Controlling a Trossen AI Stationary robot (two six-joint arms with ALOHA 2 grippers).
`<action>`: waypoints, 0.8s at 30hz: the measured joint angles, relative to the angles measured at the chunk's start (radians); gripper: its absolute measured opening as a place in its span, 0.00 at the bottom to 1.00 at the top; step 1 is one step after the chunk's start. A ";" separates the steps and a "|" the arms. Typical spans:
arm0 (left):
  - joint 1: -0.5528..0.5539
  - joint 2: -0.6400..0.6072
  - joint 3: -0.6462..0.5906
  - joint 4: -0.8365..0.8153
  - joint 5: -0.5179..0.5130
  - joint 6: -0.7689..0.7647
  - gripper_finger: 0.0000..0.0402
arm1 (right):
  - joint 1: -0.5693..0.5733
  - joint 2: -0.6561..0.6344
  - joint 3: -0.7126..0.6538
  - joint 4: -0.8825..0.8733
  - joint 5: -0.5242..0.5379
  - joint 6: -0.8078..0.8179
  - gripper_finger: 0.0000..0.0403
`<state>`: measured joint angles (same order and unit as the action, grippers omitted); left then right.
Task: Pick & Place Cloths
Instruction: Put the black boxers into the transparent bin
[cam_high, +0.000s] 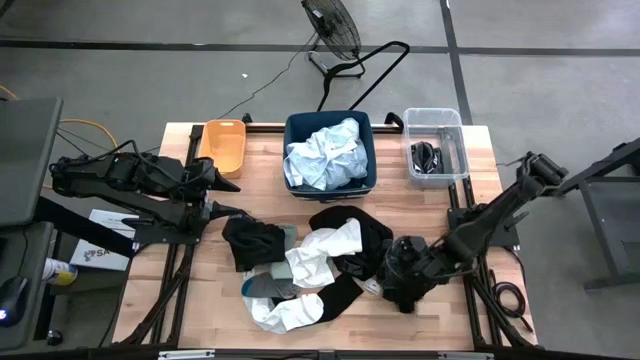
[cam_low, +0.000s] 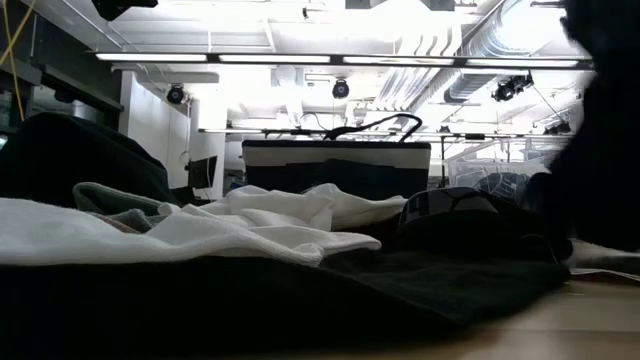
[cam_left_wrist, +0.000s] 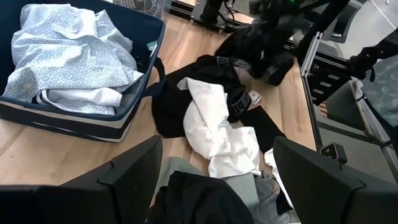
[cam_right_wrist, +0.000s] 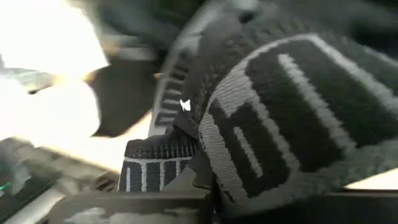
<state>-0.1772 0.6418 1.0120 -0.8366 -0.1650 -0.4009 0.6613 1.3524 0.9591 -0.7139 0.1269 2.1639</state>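
Where black cloths lie, right tool clamped.

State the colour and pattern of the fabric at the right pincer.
Black knit fabric with grey-white stripes and block lettering, seen best in the right wrist view.

Your right end effector, lower right of centre in the high view, is above the table with fingers closed, its arm angling toward the right edge. Your left end effector waits at centre left, fingers parted.
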 joint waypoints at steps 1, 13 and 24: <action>0.000 0.000 0.000 0.000 0.000 0.000 0.74 | 0.000 -0.016 0.026 -0.024 0.031 -0.033 0.03; 0.000 0.000 0.000 0.000 0.000 0.003 0.74 | 0.000 -0.194 0.206 -0.104 0.459 -0.443 0.03; 0.000 0.000 0.000 0.001 0.000 0.003 0.74 | -0.065 -0.334 0.209 -0.115 0.858 -0.666 0.03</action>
<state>-0.1772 0.6418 1.0121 -0.8356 -0.1650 -0.3977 0.5963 1.0185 1.1679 -0.8291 0.9849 1.4978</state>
